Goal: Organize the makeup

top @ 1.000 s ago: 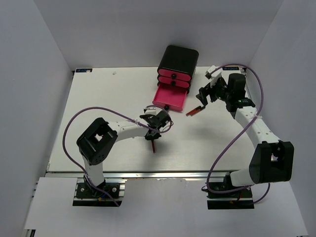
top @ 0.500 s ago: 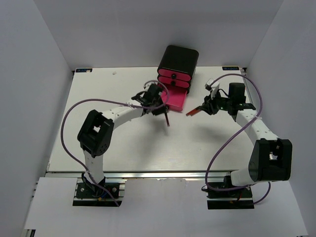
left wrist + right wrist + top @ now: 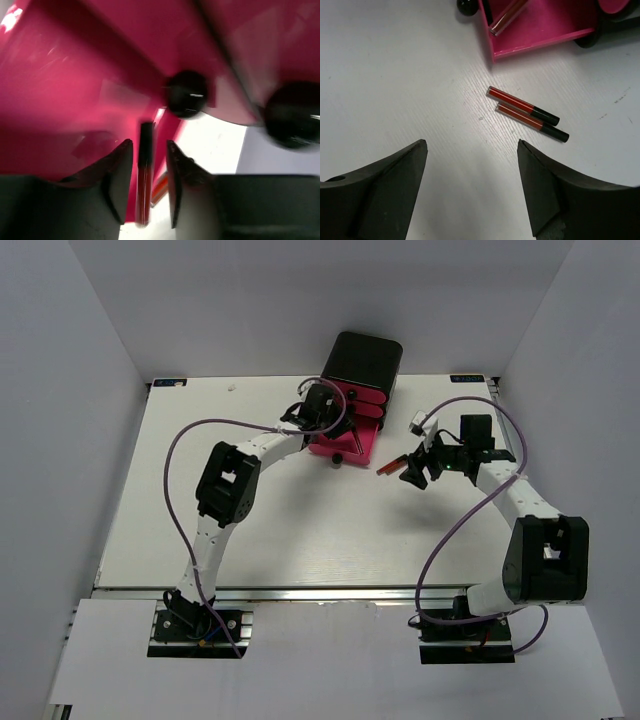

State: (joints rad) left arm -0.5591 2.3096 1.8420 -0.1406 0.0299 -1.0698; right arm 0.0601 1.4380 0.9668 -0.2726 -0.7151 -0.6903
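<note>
That dark red stick [image 3: 145, 170] has travelled from mid-table into the open pink drawer [image 3: 540, 41], loose between the left gripper's [image 3: 149, 150] slackened jaws, while two red sticks [image 3: 523, 106] lie slantwise on the table [image 3: 200, 490], dead ahead of the nearer right gripper [image 3: 471, 147], spread wide and empty.

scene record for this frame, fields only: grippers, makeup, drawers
left gripper: over the bottom drawer, jaws slightly parted
stick: red and black, between the left fingers, gap showing on the right side; held or released, cannot tell
right gripper: open, empty, above the table
two red-and-black sticks: flat on the table, side by side, just outside the bottom drawer
bottom drawer: pink, pulled out
black box: far side of the table, upper drawers pushed in
</note>
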